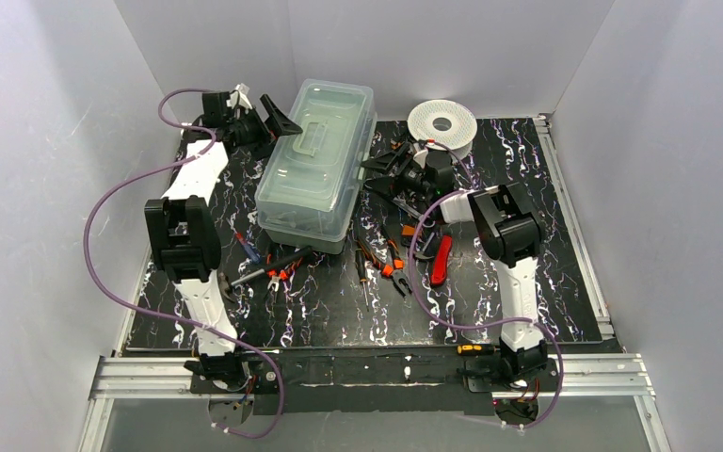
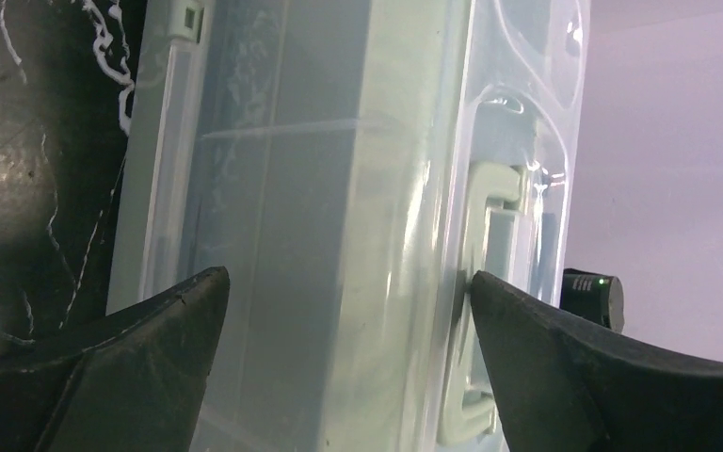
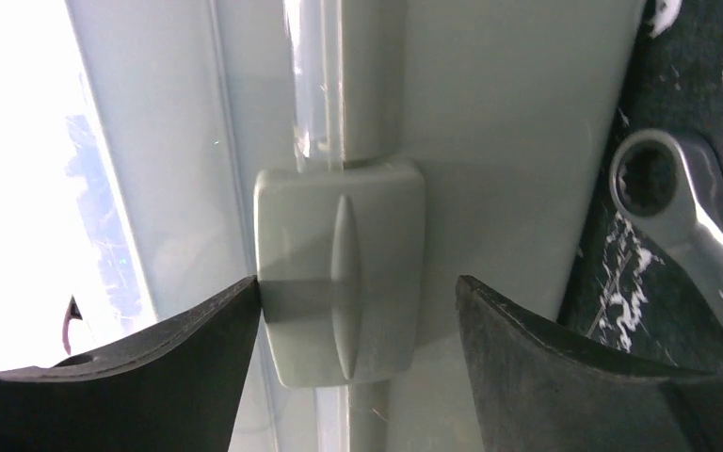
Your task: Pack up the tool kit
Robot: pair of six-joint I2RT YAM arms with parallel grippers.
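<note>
Several loose tools (image 1: 393, 262) litter the tabletop (image 1: 339, 315), spool (image 1: 441, 122) at far edge; toolbox (image 1: 315, 160) lies between left gripper (image 1: 268, 111) and right gripper (image 1: 377, 176), both spread, empty.

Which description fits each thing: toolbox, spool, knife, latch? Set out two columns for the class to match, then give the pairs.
1 toolbox
2 spool
3 knife
4 latch

a white, at the back
b red, beside the right arm
c between the right gripper's open fingers
d closed, in the middle

Pairs: 1-d, 2-a, 3-b, 4-c
</note>
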